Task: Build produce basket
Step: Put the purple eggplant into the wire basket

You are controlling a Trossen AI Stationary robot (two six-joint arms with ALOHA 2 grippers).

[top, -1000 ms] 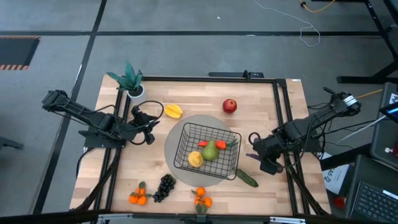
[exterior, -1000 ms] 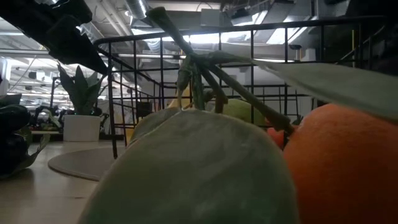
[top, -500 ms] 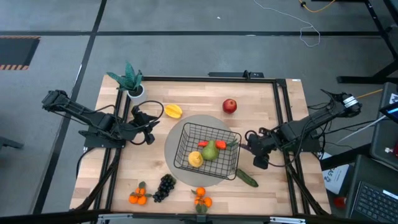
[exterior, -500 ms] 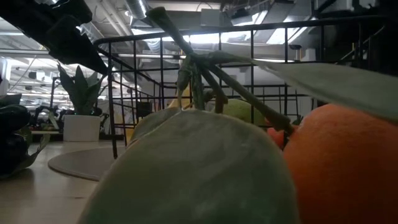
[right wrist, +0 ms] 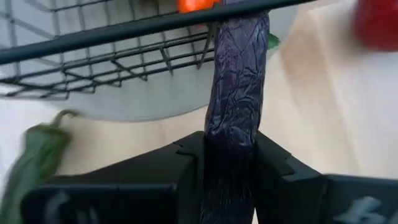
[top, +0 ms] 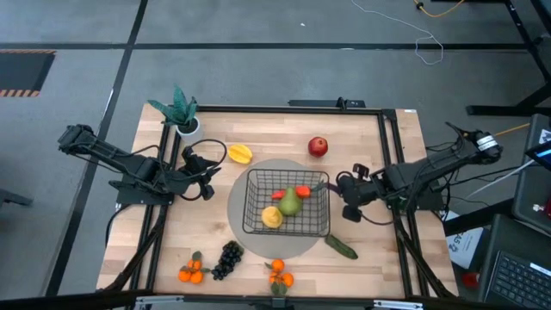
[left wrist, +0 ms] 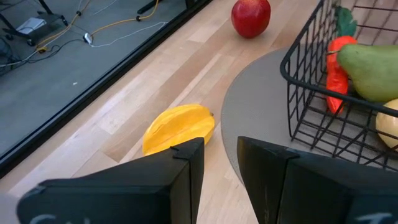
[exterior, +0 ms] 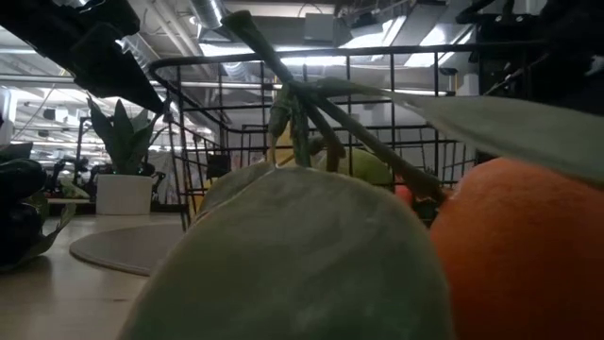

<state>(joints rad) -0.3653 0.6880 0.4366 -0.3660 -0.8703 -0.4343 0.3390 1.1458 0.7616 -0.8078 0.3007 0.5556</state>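
Note:
The black wire basket stands on the round grey mat and holds a green pear, a lemon and an orange carrot. My right gripper, just right of the basket, is shut on a purple eggplant. The eggplant's free end reaches the basket's right rim. My left gripper waits open left of the mat, near the yellow starfruit. My right gripper pinches the eggplant between its two fingers, on the part nearest the wrist. The fingers slant down from the table's right side and lie along the eggplant. It is lifted off the table and sticks out ahead toward the rim wire.
A red apple lies behind the mat. A green cucumber lies near the basket's front right corner. Black grapes and tangerines sit along the near edge. A potted plant stands at the far left.
My right gripper has carried the eggplant toward the table's left and far edges, up to the basket's right rim, and has tipped its fingers further down. The basket, skewed on the mat before, has turned and now stands square to the table's edges.

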